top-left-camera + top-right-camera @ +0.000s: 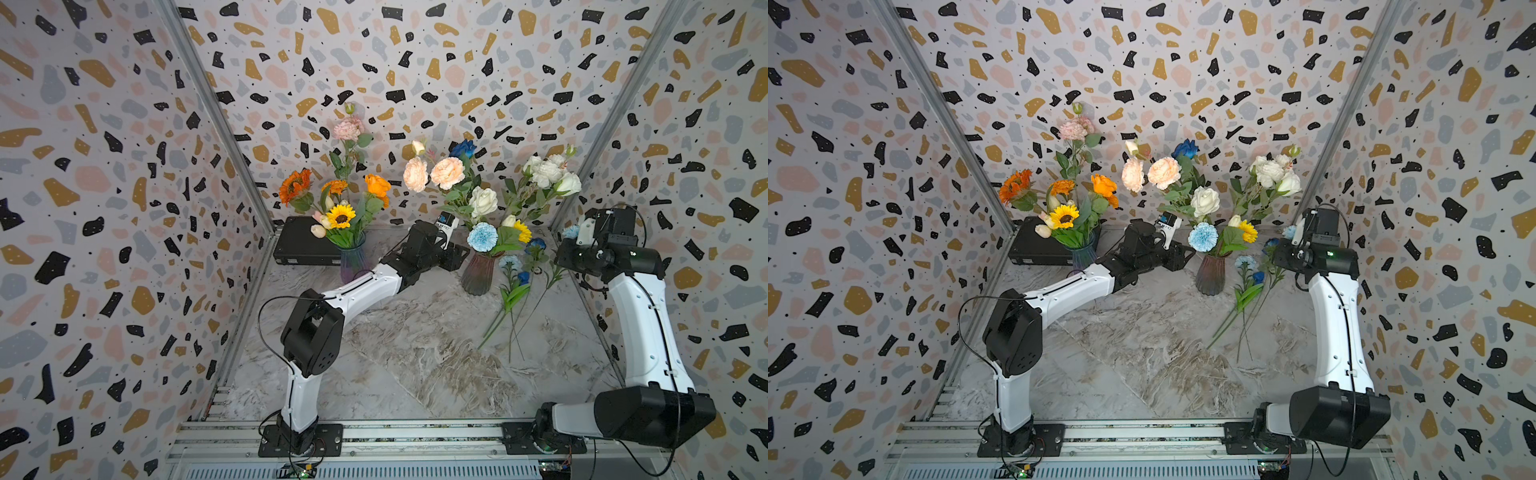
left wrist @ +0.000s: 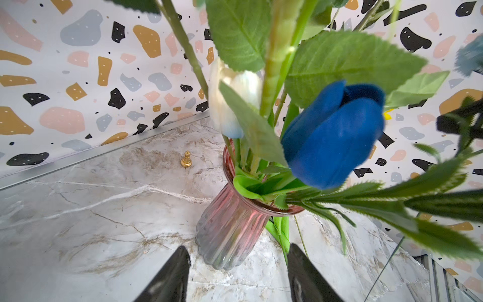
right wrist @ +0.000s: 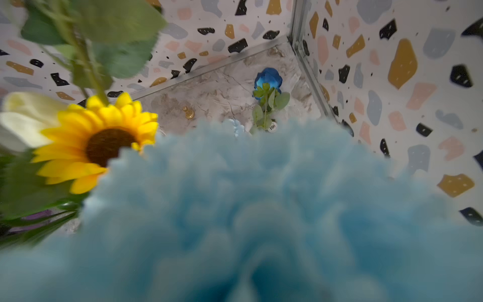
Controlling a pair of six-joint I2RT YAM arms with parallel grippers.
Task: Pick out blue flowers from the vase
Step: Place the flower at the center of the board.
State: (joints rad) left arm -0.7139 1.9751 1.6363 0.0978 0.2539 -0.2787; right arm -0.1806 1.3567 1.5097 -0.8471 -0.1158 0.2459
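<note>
You've blue flowers lying centre-right, more in the vase; right gripper apparently clenches one, left gripper gapes empty.

Legible markings: one item, right wrist view.
Small round white tag printed "100", lying on the marble tabletop at the stem of a deep-blue rose, partly behind blurred pale petals.

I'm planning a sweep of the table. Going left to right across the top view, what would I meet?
black case → bluish vase → reddish vase → loose blue flowers lying flat → pale-blue flower in the right end effector
</note>
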